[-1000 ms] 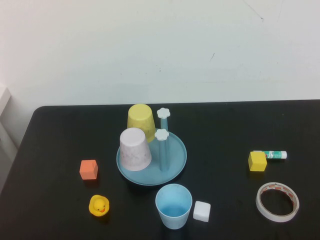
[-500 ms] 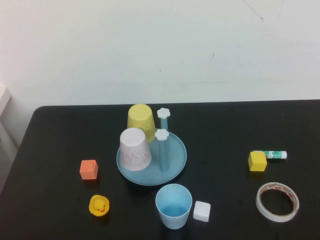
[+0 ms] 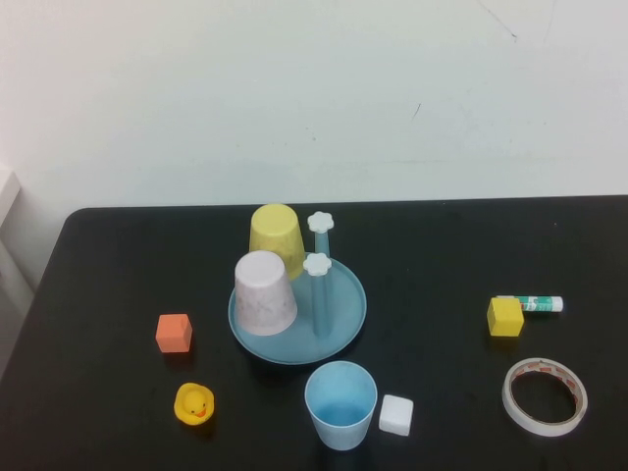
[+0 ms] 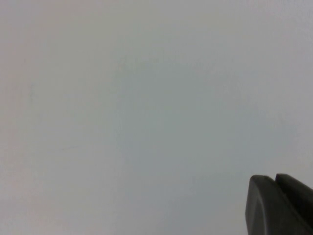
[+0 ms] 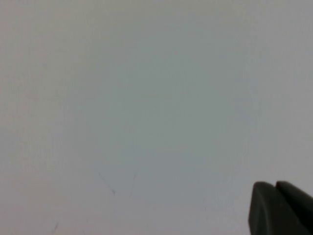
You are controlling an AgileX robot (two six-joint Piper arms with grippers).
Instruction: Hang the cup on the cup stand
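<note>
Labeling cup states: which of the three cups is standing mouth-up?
The light blue cup, on the table in front of the cup stand. The yellow cup and pale pink cup sit inverted on the stand's pegs.

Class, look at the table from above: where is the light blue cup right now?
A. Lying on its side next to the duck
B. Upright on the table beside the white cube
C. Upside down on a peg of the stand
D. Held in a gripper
B: the light blue cup stands open end up on the table, with the white cube right beside it.

A black table point(image 3: 118, 255) with rounded corners stands against a plain, evenly lit white wall point(image 3: 294, 98).
</note>
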